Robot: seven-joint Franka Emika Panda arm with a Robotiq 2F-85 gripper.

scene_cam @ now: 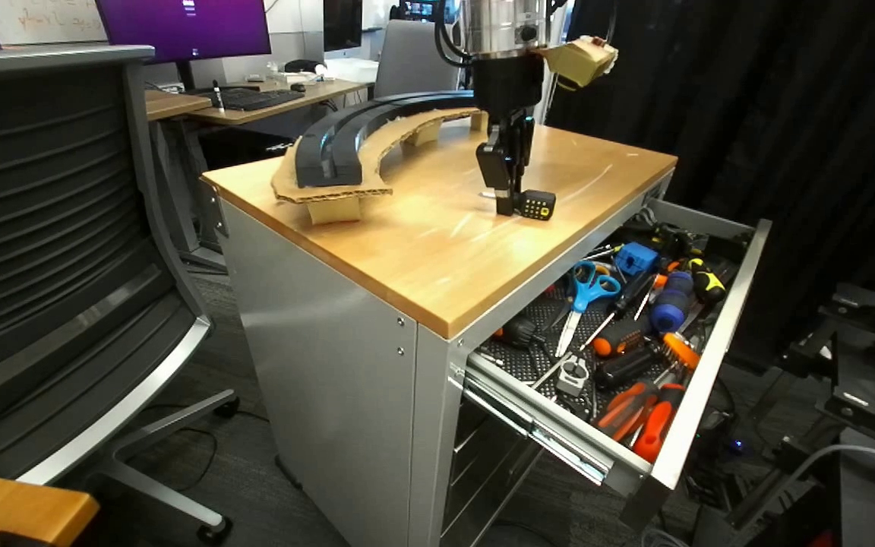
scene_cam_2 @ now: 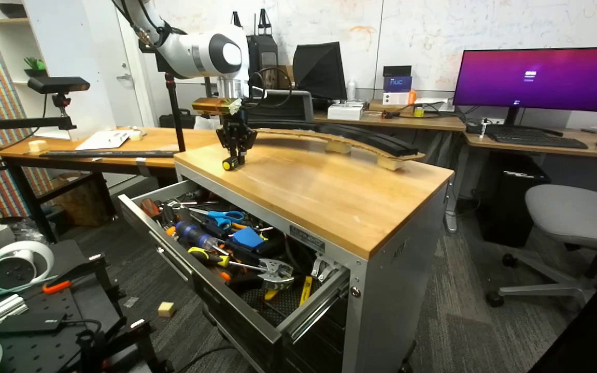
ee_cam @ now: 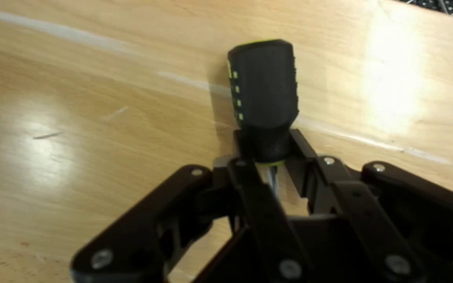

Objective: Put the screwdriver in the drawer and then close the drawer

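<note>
- Okay, the gripper looks pinched on the narrow neck of the screwdriver, both pads against its sides, right down by the wooden top.
- What the move turns on: the long axis runs between the fingers, fat black handle jutting toward the drawer, steel shank lying back under the gripper.
- So, my call: a lift, then a carry, handle first, over the edge and into that pulled-out drawer.
- Now compare! The wrist view gives us shank and grip, yet only a dark sliver of drawer in one corner; both exterior views show its crowded inside, blue scissors and all.
- And the yellow butt end faces us squarely in an exterior view; from the wrist it's barely a rim.
- Touching the wood or just off it? Can't tell.
</note>
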